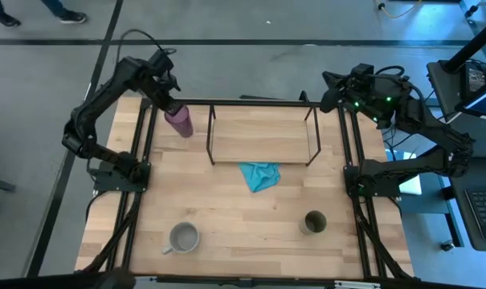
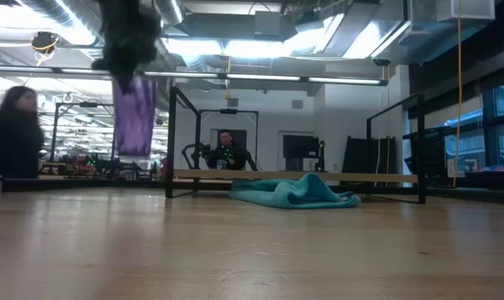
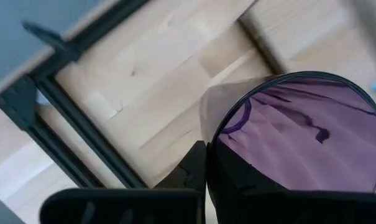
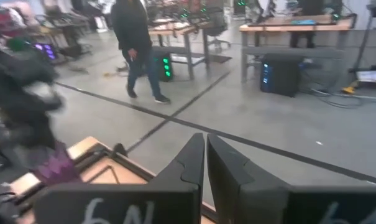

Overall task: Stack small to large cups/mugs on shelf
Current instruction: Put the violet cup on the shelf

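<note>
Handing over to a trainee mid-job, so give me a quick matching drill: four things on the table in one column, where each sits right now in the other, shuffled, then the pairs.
Things:
1. purple tumbler
2. teal cloth
3. grey mug
4. green cup

Places:
A. near edge of the table, on the right arm's side
B. gripped at its rim by the left gripper, beside the shelf
C. near edge, on the left arm's side
D. just in front of the shelf

Pairs: 1-B, 2-D, 3-C, 4-A
</note>
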`<state>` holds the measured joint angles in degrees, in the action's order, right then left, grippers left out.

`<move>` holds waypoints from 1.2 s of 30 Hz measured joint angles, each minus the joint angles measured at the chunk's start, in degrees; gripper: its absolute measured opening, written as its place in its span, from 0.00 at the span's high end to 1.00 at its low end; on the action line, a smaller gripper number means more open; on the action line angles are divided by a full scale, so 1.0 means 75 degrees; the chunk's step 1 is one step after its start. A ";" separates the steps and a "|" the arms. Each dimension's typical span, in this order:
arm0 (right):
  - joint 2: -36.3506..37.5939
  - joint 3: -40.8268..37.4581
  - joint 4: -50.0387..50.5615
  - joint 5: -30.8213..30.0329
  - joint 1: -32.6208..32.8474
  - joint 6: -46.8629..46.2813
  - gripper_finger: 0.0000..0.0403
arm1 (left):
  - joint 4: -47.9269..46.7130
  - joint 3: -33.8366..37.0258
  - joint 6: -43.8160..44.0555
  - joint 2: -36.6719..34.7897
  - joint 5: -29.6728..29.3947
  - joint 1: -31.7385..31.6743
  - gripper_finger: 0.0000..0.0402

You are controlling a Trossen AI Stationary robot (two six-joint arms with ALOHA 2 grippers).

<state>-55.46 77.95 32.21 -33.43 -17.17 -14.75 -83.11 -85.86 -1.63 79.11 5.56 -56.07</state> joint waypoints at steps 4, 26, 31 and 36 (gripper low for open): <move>0.0000 0.0000 0.0209 -0.0015 -0.0197 -0.0201 0.95 | -0.0794 -0.1537 0.0212 -0.0014 -0.0018 0.0376 1.00; -0.0157 -0.0003 0.0268 0.0277 -0.0449 -0.0209 0.95 | -0.0095 -0.4251 0.1930 0.1344 0.0035 0.3035 1.00; -0.0154 -0.0003 0.0394 0.0276 -0.0449 -0.0256 0.95 | -0.0419 -0.5106 0.1761 0.2266 -0.0095 0.3240 1.00; -0.0157 -0.0003 0.0668 0.0279 -0.0449 -0.0430 0.95 | -0.0970 -0.5845 0.1610 0.3247 -0.0019 0.3342 1.00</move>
<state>-56.64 77.93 37.22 -31.33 -20.53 -17.98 -90.38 -129.70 10.45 103.46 5.42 -31.01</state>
